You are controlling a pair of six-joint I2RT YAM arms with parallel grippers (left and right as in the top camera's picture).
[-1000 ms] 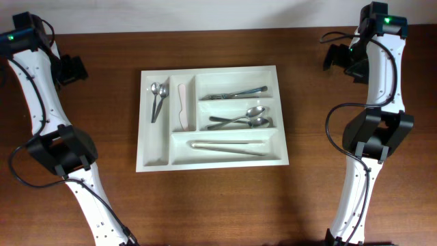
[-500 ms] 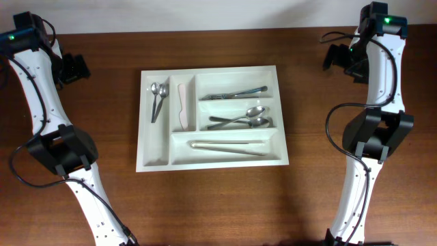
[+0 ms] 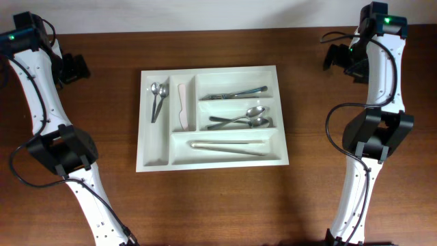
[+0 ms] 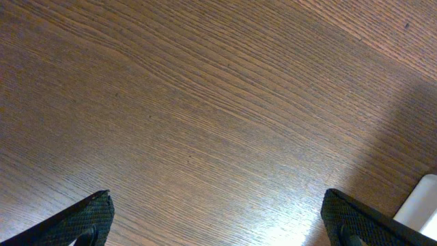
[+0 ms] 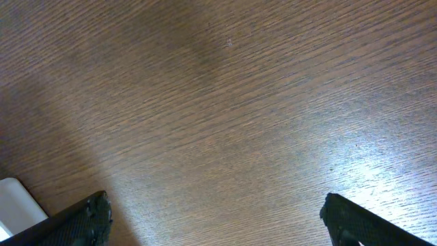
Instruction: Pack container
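Note:
A white cutlery tray (image 3: 156, 158) lies at the table's middle. Its left slot holds two small spoons (image 3: 158, 100), beside them a white knife (image 3: 182, 109). The right slots hold forks (image 3: 234, 93) and spoons (image 3: 246, 119); the front slot holds long tongs (image 3: 229, 147). My left gripper (image 3: 75, 68) is open and empty over bare wood at the far left; its fingertips (image 4: 218, 222) stand wide apart. My right gripper (image 3: 339, 58) is open and empty over wood at the far right, with fingertips (image 5: 218, 219) apart. A tray corner shows in the left wrist view (image 4: 425, 198) and in the right wrist view (image 5: 17, 201).
The dark wooden table (image 3: 218, 205) ends at a pale wall along the back edge. Both arm bases stand near the front corners, the left one (image 3: 61, 150) and the right one (image 3: 375, 133).

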